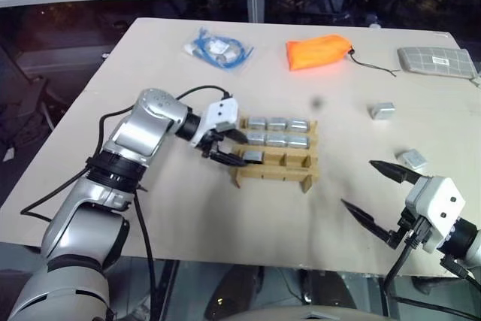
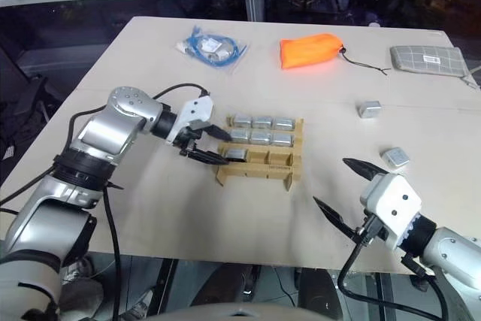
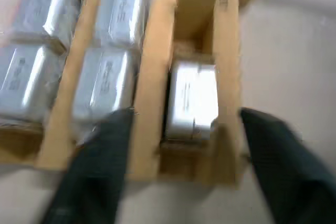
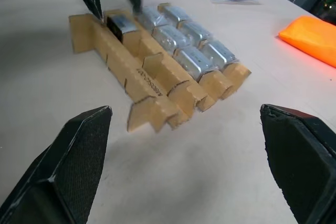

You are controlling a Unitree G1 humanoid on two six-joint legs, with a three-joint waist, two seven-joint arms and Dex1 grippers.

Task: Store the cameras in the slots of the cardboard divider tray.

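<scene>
A: On the pale beige table [image 1: 225, 231], the tan cardboard divider tray [image 1: 275, 172] of 3 rows of 3 slots holds 7 small silver-grey boxy cameras: 6 fill the 2 far rows, and the 7th camera [image 1: 253, 156] sits in the near row's left slot.

B: The robot's left gripper [image 1: 219, 149] stands at that slot, fingers spread to either side of the camera, so this looks like the release step.

A: Next it probably must lift clear without dragging the tray.

B: 2 loose cameras [image 1: 382, 111] lie well to the right; the right gripper [image 1: 370, 193] hangs wide open and empty near the closer one [image 1: 411, 159].
</scene>
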